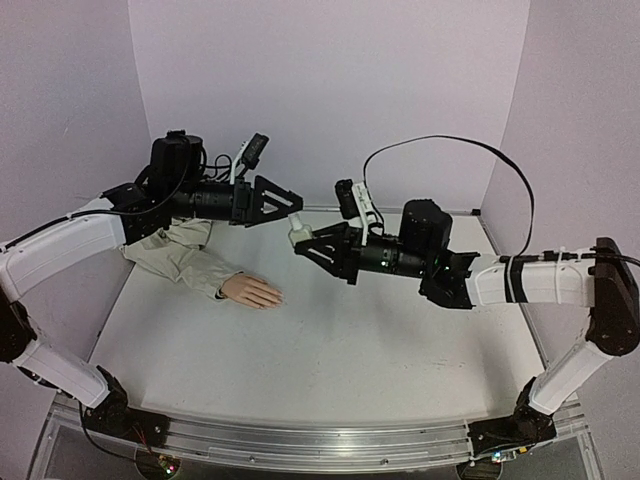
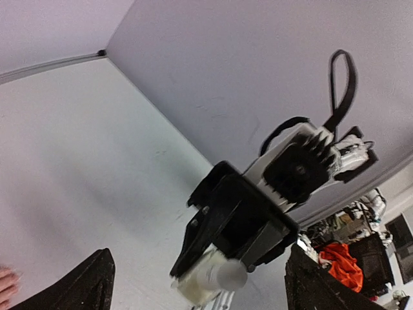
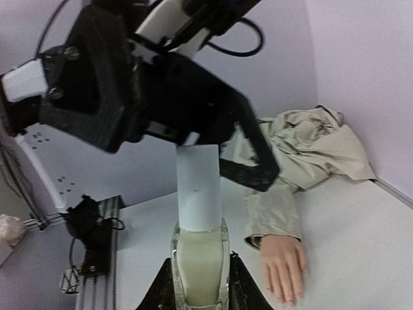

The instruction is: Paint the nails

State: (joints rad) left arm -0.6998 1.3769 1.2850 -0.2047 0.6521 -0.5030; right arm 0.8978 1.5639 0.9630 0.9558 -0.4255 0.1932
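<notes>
Right pincer (image 1: 303,245) clamped on small clear glass bottle (image 3: 200,271) of pale polish, white cap (image 3: 199,187) toward left pincer (image 1: 292,208), which is spread wide either side of it. Farther, down and aside: peach mannequin hand (image 1: 252,291) flat on white table (image 1: 350,350), beige sleeve (image 1: 175,255) trailing away, nails (image 1: 276,297) pointing back at right pincer, which looks like the nearer arm.

Nails (image 1: 276,297): tiny, on fingertips of peach mannequin hand (image 1: 250,290) (colour unreadable). Hand palm-down, flat on table (image 1: 330,350), left-centre, beige sleeve (image 1: 180,255) trailing behind.
</notes>
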